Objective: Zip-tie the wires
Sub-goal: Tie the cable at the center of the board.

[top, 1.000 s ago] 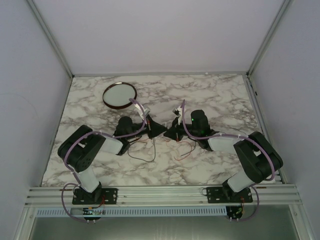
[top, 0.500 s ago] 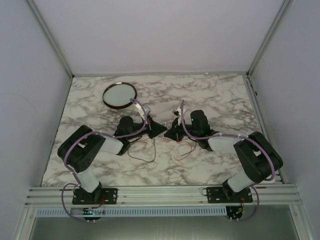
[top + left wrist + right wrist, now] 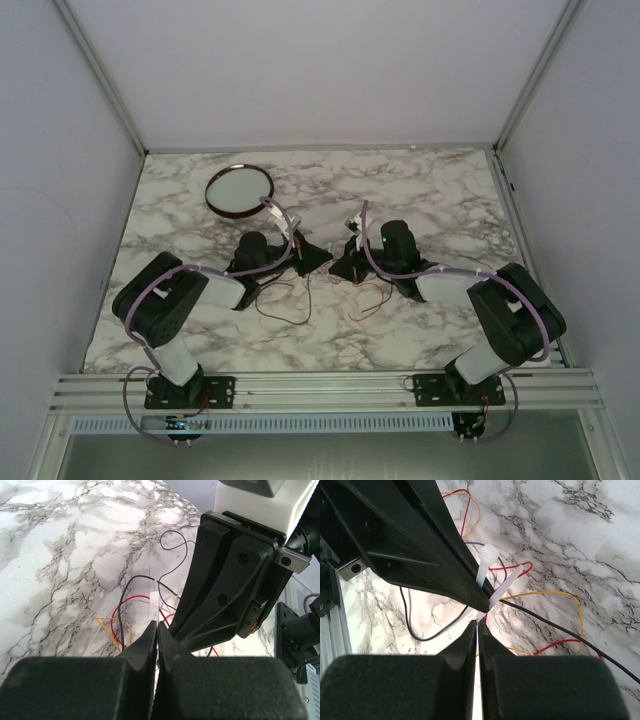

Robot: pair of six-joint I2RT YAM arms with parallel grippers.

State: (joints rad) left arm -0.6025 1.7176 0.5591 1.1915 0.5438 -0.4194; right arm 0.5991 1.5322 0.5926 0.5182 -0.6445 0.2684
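The wires (image 3: 284, 308) lie as thin red, black and yellow loops on the marble between the arms. My left gripper (image 3: 318, 258) and right gripper (image 3: 338, 266) meet tip to tip above them. In the left wrist view the left gripper (image 3: 157, 624) is shut on a pale zip tie (image 3: 158, 605) over the wires (image 3: 121, 622). The right gripper's fingers (image 3: 220, 595) fill the right side. In the right wrist view the right gripper (image 3: 477, 621) is shut on the tail of the white zip tie (image 3: 501, 593), among the wires (image 3: 545, 619). Left fingers (image 3: 420, 545) hide its middle.
A round dark-rimmed dish (image 3: 240, 190) sits at the back left of the marble table (image 3: 440, 200). Lilac cables (image 3: 450, 272) loop along both arms. A metal rail (image 3: 330, 385) runs along the near edge, and walls enclose the other sides.
The left jaws have stayed shut. The left arm's elbow has edged slightly left. The right arm and the wires have not moved.
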